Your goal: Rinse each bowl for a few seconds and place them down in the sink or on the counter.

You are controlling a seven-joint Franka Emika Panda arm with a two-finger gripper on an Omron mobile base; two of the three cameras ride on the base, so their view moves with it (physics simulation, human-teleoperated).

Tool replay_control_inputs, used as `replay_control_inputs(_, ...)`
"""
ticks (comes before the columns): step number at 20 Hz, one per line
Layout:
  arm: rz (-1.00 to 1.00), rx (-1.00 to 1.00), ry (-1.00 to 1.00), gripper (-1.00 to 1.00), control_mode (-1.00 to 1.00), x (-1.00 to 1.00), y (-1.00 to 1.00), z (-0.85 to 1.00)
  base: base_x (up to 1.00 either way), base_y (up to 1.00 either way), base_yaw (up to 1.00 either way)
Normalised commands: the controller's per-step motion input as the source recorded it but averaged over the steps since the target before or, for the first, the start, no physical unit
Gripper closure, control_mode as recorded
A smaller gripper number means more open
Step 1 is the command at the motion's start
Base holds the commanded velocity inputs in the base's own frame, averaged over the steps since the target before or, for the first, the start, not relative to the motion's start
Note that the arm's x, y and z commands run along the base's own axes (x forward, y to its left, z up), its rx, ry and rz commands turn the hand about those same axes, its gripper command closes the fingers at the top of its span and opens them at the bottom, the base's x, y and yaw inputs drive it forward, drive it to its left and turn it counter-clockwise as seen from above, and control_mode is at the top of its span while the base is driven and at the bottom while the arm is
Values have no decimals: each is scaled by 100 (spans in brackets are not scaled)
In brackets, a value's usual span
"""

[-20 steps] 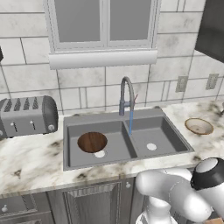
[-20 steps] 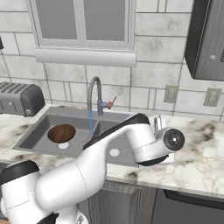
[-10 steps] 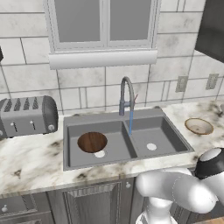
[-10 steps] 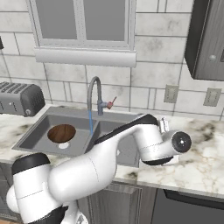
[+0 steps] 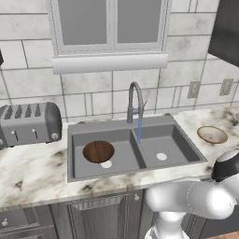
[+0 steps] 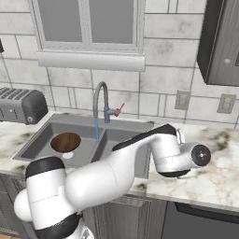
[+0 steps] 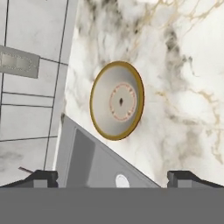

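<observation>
On the left base view, sink [image 5: 133,145]: grey double basin; the dark wooden bowl [image 5: 98,151] lies in the basin on the left, close to its white drain.
Tap [image 5: 135,102]: a thin blue stream of water falls from it onto the divider side of the other basin.
Pale bowl [image 5: 212,134]: it stands on the counter [image 5: 32,168], on the marble to the right of the sink and apart from its edge.
Toaster [image 5: 29,123]: on the counter to the left, not part of the task.

On the right base view, arm: it reaches over the front rim of the sink toward the marble on the right; the hand hides the pale bowl here.
Dark wooden bowl, again: in the far basin, beside the water stream and not under it.

On the hand view, gripper [image 7: 113,177]: jaws spread wide, with nothing between them.
Pale bowl and jaws: the bowl is ahead of the tips and apart from them, nearly centred between the two fingers.
Sink corner: it lies between the tips and the bowl.

Risk: the bowl is shallow with a thin rim, so I think the fingers may slip off it or push it along the marble.
Cause: a descent that is off centre, or closing too early.
</observation>
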Motion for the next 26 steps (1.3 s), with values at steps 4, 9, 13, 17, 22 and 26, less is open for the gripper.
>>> replay_control_inputs(4, 1, 2, 0, -100, -100, 11, -15, -18, 0, 0, 0)
replay_control_inputs(9, 1, 3, 0, -100, -100, 16, -10, -20, 0, 0, 0)
replay_control_inputs(13, 2, 2, 0, -100, -100, 19, -10, -18, 0, 0, 0)
replay_control_inputs(17, 2, 1, 0, -100, -100, 21, -9, -18, 0, 0, 0)
replay_control_inputs(22, 2, 2, 0, -100, -100, 21, -9, -19, 0, 0, 0)
replay_control_inputs(26, 3, 1, 0, -100, -100, 21, -11, -21, 0, 0, 0)
